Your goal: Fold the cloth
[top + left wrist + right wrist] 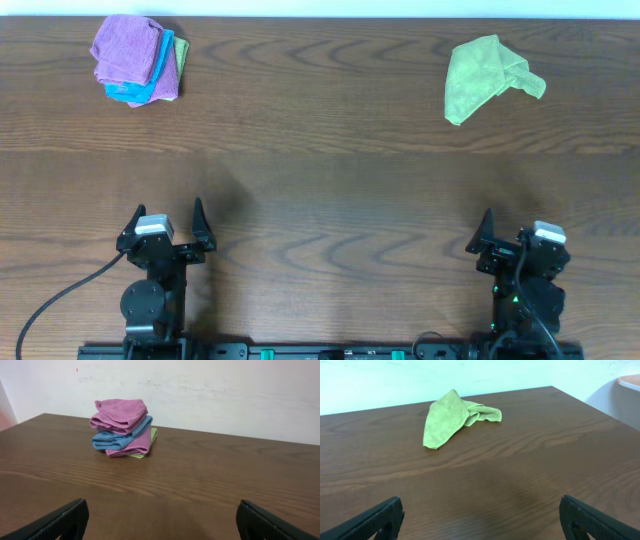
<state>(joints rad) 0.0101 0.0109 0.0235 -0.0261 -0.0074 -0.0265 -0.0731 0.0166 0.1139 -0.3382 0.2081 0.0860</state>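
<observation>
The cloth lies bunched up at 1 o'clock on the counter. My left fingers and right fingers are well apart from it, spread wide and holding nothing. I would send the right fingers out, pinch one corner and pull the cloth flat first. The brown wood looks smooth, so it may slide. A pile of other cloths sits at 11 o'clock. A pale wall stands behind.

No legible text, label, brand, number or sign anywhere in view.
</observation>
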